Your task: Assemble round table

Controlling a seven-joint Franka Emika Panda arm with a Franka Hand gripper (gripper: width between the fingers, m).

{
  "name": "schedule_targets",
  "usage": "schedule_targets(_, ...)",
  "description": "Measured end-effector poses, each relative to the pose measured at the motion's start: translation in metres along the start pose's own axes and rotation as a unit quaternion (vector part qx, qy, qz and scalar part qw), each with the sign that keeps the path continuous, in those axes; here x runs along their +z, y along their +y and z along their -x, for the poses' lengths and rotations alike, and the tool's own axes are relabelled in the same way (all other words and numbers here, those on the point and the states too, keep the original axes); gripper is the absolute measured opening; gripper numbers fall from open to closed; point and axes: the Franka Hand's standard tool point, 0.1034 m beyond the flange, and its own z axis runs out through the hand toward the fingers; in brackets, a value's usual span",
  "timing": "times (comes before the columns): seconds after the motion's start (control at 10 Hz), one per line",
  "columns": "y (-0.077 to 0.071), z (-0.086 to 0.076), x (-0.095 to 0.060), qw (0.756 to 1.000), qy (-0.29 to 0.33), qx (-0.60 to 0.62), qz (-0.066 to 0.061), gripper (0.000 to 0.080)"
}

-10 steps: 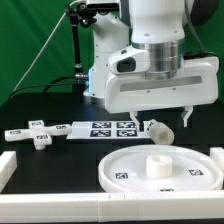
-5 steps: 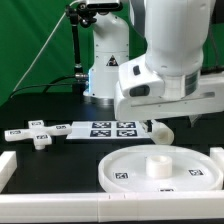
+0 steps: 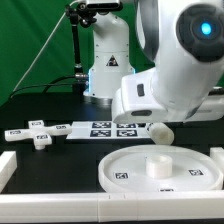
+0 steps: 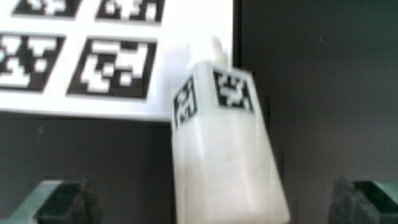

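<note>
The thick white cylinder lies on its side on the black table, with a tag near its far end. In the exterior view it lies just beyond the large rimmed round disc, which has a short raised stub at its centre. The small cross-shaped piece lies at the exterior view's left. My gripper is open, with one dark fingertip on each side of the cylinder, both clear of it. In the exterior view the tilted hand hides the fingers.
The marker board lies beside the cylinder and also shows in the wrist view. White border rails run along the table's left edge and front edge. The robot base stands behind.
The hand has tilted over the cylinder, so the fingers no longer show in the exterior view. The disc, cylinder and cross-shaped piece have not moved.
</note>
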Motion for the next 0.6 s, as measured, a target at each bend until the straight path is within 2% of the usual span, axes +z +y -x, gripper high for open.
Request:
schedule_targets(0.1,0.0,-0.004,0.001,1.0,-0.028,-0.001,0.0,0.0649)
schedule_targets(0.2,-0.004,-0.01,0.001,1.0,-0.025,-0.001,-0.01,0.0649)
schedule_targets(0.4,-0.009,-0.011,0.004,1.0,-0.022,-0.003,-0.011,0.0649)
schedule_targets(0.6,-0.007,-0.018,0.017,1.0,-0.019,-0.002,-0.011,0.0649)
